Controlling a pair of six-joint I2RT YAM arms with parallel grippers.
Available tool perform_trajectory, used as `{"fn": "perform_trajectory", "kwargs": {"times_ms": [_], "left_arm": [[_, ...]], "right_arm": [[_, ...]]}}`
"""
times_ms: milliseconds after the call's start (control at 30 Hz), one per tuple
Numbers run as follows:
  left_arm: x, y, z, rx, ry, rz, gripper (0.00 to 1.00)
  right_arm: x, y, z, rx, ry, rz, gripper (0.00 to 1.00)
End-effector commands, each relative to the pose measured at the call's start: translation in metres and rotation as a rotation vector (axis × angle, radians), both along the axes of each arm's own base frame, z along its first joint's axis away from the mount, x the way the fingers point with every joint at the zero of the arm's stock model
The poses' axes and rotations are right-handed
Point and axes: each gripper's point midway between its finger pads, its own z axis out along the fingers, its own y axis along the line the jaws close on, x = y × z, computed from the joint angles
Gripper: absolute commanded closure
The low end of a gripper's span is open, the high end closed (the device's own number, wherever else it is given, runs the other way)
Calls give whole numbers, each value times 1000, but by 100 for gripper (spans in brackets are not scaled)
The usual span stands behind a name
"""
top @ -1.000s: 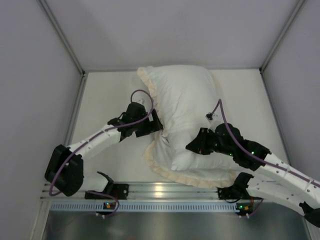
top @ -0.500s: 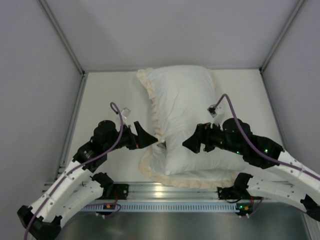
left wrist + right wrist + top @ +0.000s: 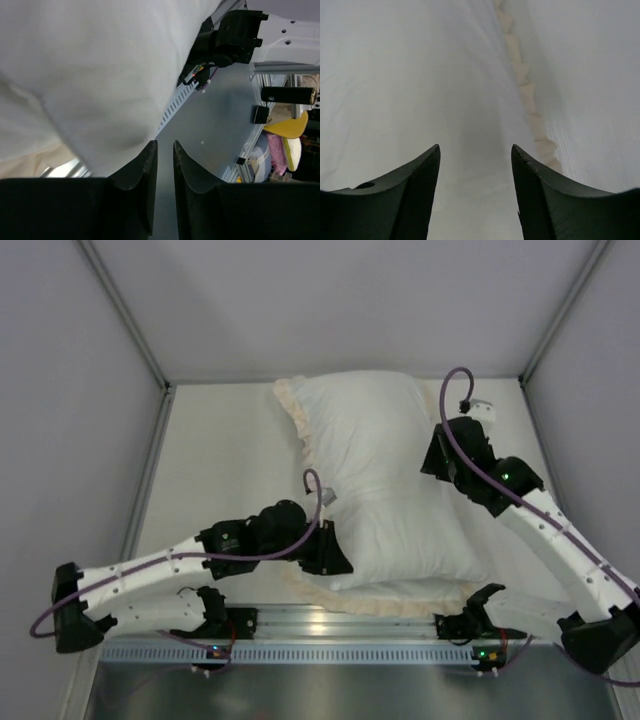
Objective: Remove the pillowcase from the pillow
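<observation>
left gripper, nearly closed and empty, at the pillow corner, 7 o'clock; right gripper, spread wide, empty, over the pillowcase frill edge, 3 o'clock; table widest at 9 o'clock.

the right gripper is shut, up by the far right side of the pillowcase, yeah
Not quite. The right gripper is open: the right wrist view shows its fingers spread wide with nothing between them. It is indeed up by the far right side of the pillowcase.
</observation>
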Motion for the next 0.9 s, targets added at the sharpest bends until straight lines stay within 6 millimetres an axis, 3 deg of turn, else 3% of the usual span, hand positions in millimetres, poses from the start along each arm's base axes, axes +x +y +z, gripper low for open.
{"fn": "perform_trajectory", "kwargs": {"times_ms": [0,33,67,100,133,167,267,333,400,433,500,533,567,600,633,667,700,733,767,800,833,867], "left_arm": [[-4,-55,42,-76,-115,-13,78],[-11,-66,41,-64,-122,-35,78],[-23,-81,20,-2,-116,-80,78],[-26,-89,14,18,-112,-93,77],[-19,-96,10,34,-129,-62,78],[-19,-103,-8,69,-114,-62,78],[-8,-109,-40,95,-97,-11,77],[0,-99,-65,143,-77,30,77],[18,-89,-76,141,-44,94,77],[23,-75,-87,155,-22,121,77],[45,-43,-105,189,9,207,77],[56,-29,-93,162,-2,247,78],[81,-8,-92,170,-7,333,77],[88,15,-97,215,-4,379,76],[100,31,-80,195,-55,410,72],[124,56,-75,213,-67,498,69],[131,69,-60,233,-76,515,66],[141,81,-49,258,-123,518,55],[157,100,-41,286,-131,576,50],[163,108,-22,303,-144,591,47],[169,115,-14,329,-166,593,37],[170,116,-5,329,-177,593,30]], "right_arm": [[19,-63,-18,-129,73,-202,46],[24,-67,-20,-118,79,-215,50],[24,-70,-31,-119,105,-210,53],[24,-63,-40,-77,130,-175,55],[25,-60,-53,-54,142,-160,58],[25,-54,-60,-32,145,-138,62],[16,-23,-96,73,202,-7,70],[1,-8,-125,90,252,47,73],[-11,5,-141,111,274,87,75],[-25,18,-154,135,291,127,76],[-45,39,-161,197,307,206,77],[-68,57,-174,222,348,253,77],[-77,71,-173,250,339,296,79],[-90,85,-172,270,336,343,79],[-120,111,-168,310,349,439,79],[-130,128,-158,353,328,497,80],[-143,143,-150,382,317,554,80],[-170,163,-135,420,316,647,80],[-177,172,-123,438,299,681,79],[-180,173,-115,416,271,683,78],[-190,182,-89,424,232,722,75],[-189,178,-81,397,211,710,71]]}}
